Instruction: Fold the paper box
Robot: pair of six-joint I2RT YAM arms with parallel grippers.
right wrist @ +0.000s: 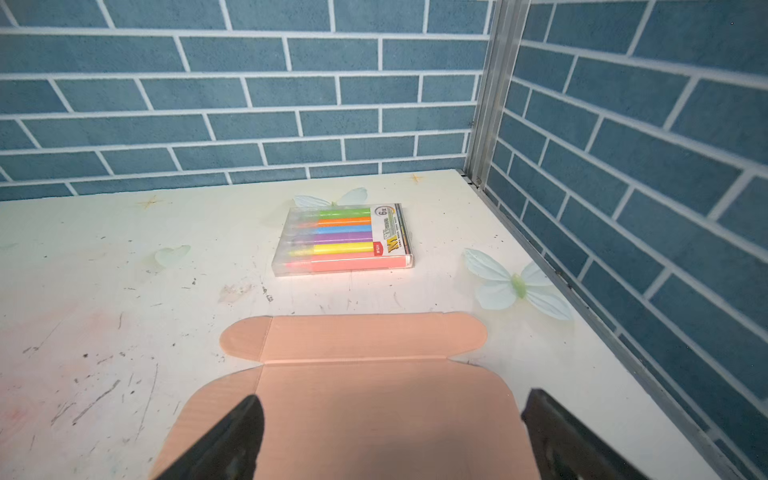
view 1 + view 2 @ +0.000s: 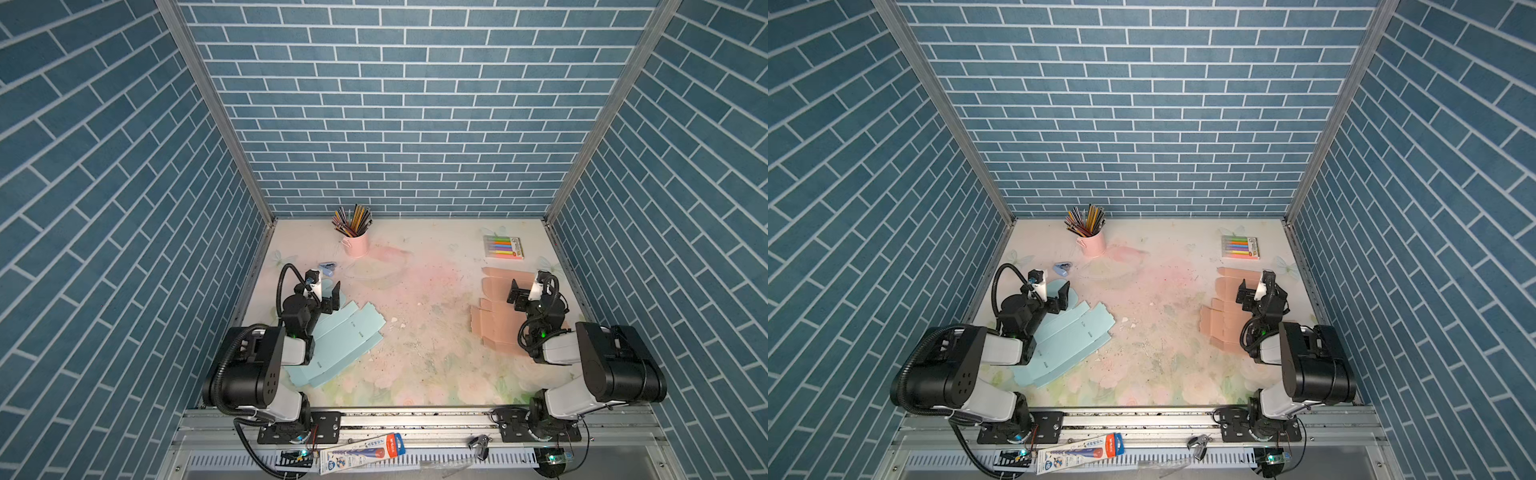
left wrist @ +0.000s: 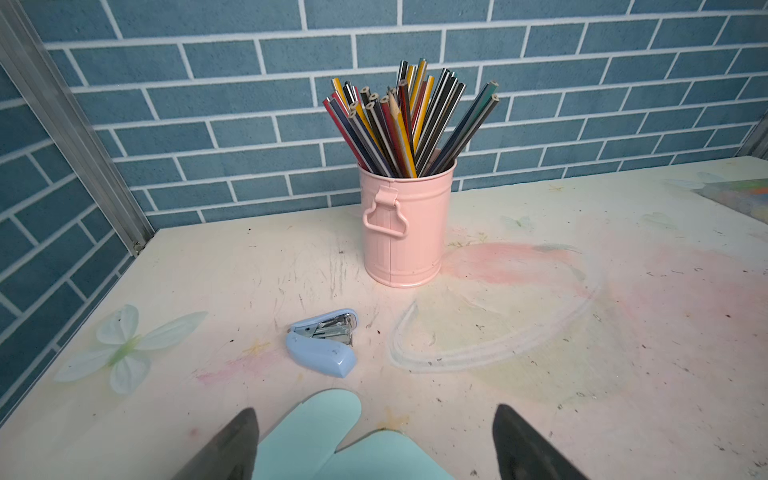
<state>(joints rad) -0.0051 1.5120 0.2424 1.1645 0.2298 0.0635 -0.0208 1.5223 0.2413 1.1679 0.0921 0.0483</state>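
Two flat, unfolded paper box blanks lie on the table (image 2: pixel 424 299). The light blue one (image 2: pixel 345 336) (image 2: pixel 1073 332) is on the left, partly under my left arm. My left gripper (image 2: pixel 324 286) (image 2: pixel 1049 284) hovers open over its far rounded flaps (image 3: pixel 324 436), and in the left wrist view the gripper (image 3: pixel 376 415) has nothing between its fingers. The peach blank (image 2: pixel 494 320) (image 2: pixel 1221 318) lies on the right. Above its far end (image 1: pixel 365 407) my right gripper (image 2: pixel 528 284) (image 2: pixel 1256 283) (image 1: pixel 395 399) stands open and empty.
A pink cup of pencils (image 2: pixel 355 245) (image 3: pixel 405 224) stands at the back left, with a small blue stapler (image 2: pixel 328 269) (image 3: pixel 322 343) in front of it. A clear pack of markers (image 2: pixel 503 247) (image 1: pixel 345 239) lies at the back right. Brick walls close three sides.
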